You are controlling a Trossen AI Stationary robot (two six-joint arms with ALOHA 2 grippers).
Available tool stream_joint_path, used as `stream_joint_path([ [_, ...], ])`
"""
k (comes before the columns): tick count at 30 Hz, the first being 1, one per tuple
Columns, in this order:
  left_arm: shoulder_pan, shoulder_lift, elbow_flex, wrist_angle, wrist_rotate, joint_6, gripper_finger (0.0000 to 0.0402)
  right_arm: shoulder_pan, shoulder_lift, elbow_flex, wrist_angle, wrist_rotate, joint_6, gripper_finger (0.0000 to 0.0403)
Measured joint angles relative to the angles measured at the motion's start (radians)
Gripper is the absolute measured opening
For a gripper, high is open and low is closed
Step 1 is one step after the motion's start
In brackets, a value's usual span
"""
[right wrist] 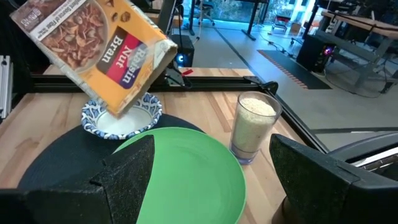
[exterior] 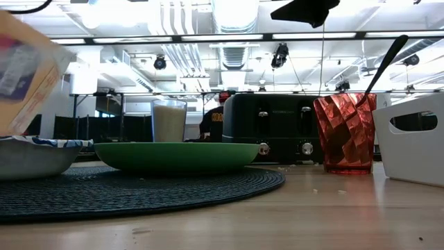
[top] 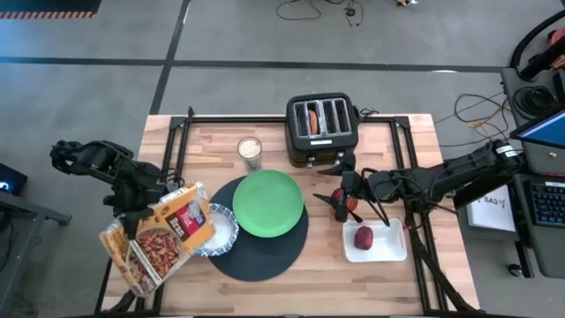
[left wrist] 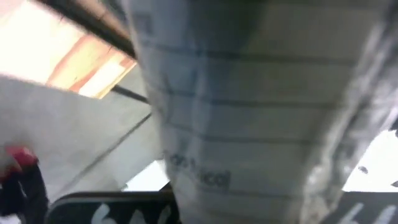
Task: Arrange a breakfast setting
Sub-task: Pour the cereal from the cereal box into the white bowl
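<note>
My left gripper [top: 139, 215] is shut on a cereal box [top: 159, 237], which is tilted in the air over the blue-and-white bowl [top: 221, 231]. The box [right wrist: 93, 50] and bowl [right wrist: 121, 121] also show in the right wrist view. The bowl and the green plate [top: 267, 203] rest on the round dark placemat [top: 260, 258]. My right gripper [right wrist: 211, 186] is open and empty, right of the plate and above the red cup [exterior: 343, 132]. A black-handled utensil [exterior: 385, 59] stands in the cup. A dark red fruit [top: 364, 237] lies in a white tray [top: 386, 250]. A bagel [top: 313, 119] sits in a toaster slot. My left gripper holds the cereal box by its narrow side [top: 146, 221], coming from the table's left. The fingers show only at the bottom edge: the box's printed panel [left wrist: 249, 112] fills most of the left wrist view. The box is lifted clear and tilted, its lower corner [right wrist: 118, 111] just over the bowl.
A black toaster [top: 322, 131] stands at the table's far edge. A glass of pale grains [top: 250, 150] stands to its left, behind the plate. A black rail frame [top: 177, 141] runs around the wooden tabletop.
</note>
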Motion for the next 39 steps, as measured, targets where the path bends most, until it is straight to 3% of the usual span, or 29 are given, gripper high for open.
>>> stream_joint_path([
  [6, 0.001, 0.009, 0.001, -0.024, 0.01, 0.027, 0.0002, 0.0, 0.0, 0.0, 0.0, 0.0, 0.0, 0.0309],
  [10, 0.002, 0.012, -0.002, -0.016, 0.011, -0.034, 0.0002, 0.0, 0.0, 0.0, 0.0, 0.0, 0.0, 0.0309],
  [18, 0.001, 0.029, -0.002, -0.008, 0.015, 0.041, 0.0002, 0.0, 0.0, 0.0, 0.0, 0.0, -0.002, 0.0309],
  [27, 0.001, 0.036, -0.001, -0.008, 0.003, -0.028, 0.0002, -0.001, 0.0, 0.0, 0.0, 0.001, -0.001, 0.0309],
  [30, 0.001, 0.044, 0.003, 0.001, 0.008, 0.058, 0.0002, -0.001, 0.0, 0.0, -0.001, 0.001, -0.002, 0.0309],
  [39, 0.001, 0.056, 0.002, 0.0, 0.0, -0.005, 0.0002, -0.003, 0.0, 0.0, -0.016, 0.009, 0.0, 0.0309],
])
